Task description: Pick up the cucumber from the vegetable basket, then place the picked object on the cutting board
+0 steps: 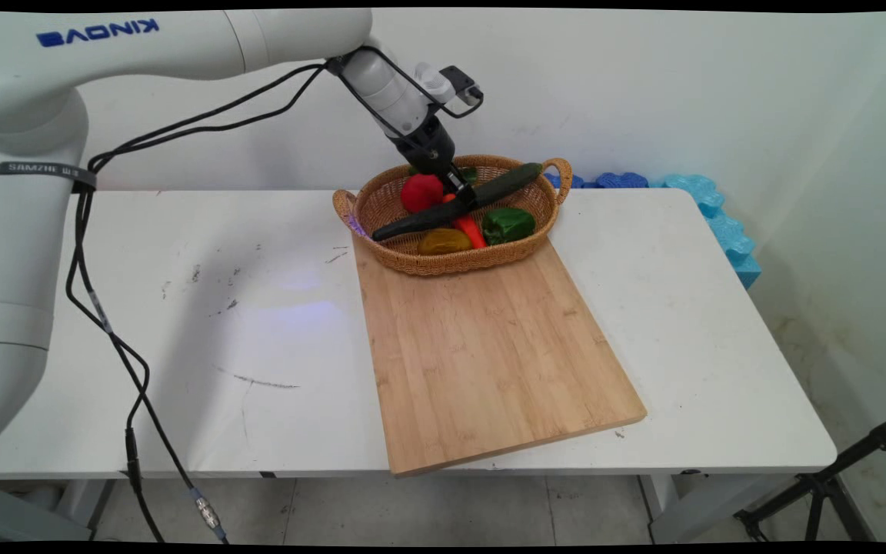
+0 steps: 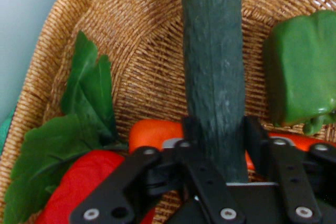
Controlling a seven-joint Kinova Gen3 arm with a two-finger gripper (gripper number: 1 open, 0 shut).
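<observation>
A long dark green cucumber [image 1: 458, 203] lies across the wicker basket [image 1: 412, 261], its right end at the rim. My gripper [image 1: 462, 194] reaches down into the basket and is shut on the cucumber [image 2: 212, 77] near its middle; both fingers [image 2: 191, 129] press its sides. Around it in the basket are a red pepper [image 1: 421, 192], a green pepper [image 1: 508, 225], an orange carrot [image 1: 471, 229] and a yellow-brown vegetable [image 1: 444, 241]. In the hand view the green pepper [image 2: 302, 72] is right, the carrot [image 2: 155, 134] and green leaves [image 2: 79, 129] left.
A bare wooden cutting board [image 1: 489, 346] lies in front of the basket, reaching the table's near edge. Blue foam pieces [image 1: 720, 215] sit along the wall at the table's far right. Black cables [image 1: 104, 308] hang at the left.
</observation>
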